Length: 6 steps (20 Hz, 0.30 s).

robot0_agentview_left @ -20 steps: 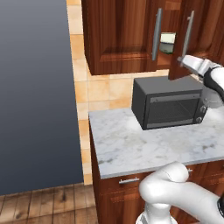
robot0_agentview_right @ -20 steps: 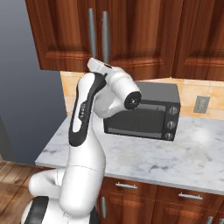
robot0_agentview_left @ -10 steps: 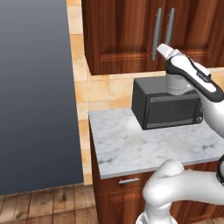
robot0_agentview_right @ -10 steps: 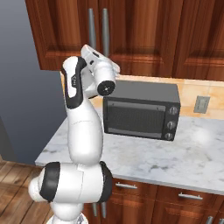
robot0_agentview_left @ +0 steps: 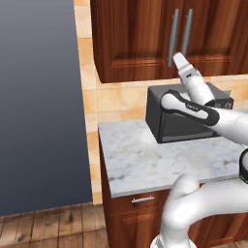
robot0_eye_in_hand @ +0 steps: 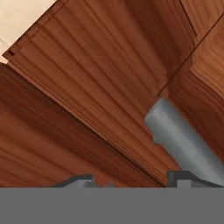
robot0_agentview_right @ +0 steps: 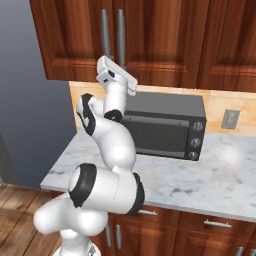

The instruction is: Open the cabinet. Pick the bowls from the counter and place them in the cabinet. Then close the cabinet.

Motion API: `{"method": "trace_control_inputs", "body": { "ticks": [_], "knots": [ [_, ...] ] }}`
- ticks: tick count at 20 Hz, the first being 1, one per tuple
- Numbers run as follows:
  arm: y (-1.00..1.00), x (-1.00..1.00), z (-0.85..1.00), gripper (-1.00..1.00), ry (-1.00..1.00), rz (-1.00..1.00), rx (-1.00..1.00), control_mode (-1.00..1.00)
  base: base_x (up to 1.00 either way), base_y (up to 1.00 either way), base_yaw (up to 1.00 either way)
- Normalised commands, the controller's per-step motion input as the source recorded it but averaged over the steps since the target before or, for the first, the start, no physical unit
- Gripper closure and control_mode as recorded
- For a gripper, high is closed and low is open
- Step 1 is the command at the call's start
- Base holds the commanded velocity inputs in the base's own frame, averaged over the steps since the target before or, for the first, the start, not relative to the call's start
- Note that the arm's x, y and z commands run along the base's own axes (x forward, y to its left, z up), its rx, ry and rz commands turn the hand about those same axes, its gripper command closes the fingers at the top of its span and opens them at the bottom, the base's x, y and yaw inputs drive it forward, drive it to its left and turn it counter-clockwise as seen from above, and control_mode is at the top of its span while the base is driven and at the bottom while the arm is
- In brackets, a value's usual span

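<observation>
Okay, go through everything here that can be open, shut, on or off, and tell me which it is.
cabinet: both doors shut.
microwave: door shut.
drawer: shut.
end effector: at the cabinet's lower edge by the handles, holding nothing; finger gap cannot be told.

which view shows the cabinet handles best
The right base view: both handles stand side by side on the shut cabinet, with the gripper just below them. The left base view shows both handles too, about the same size and near the top edge. The hand view shows one handle's end, close up and tilted.
</observation>
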Motion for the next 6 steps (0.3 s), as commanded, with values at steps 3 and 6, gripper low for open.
{"method": "trace_control_inputs", "body": {
  "ticks": [3,6],
  "knots": [
    [-0.06,0.0,0.0,-1.0,-0.01,0.07,0.05,-1.0,0.0,0.0,0.0],
    [0.0,0.0,0.0,-1.0,0.0,0.0,-0.01,-1.0,0.0,0.0,0.0]
  ]
}}
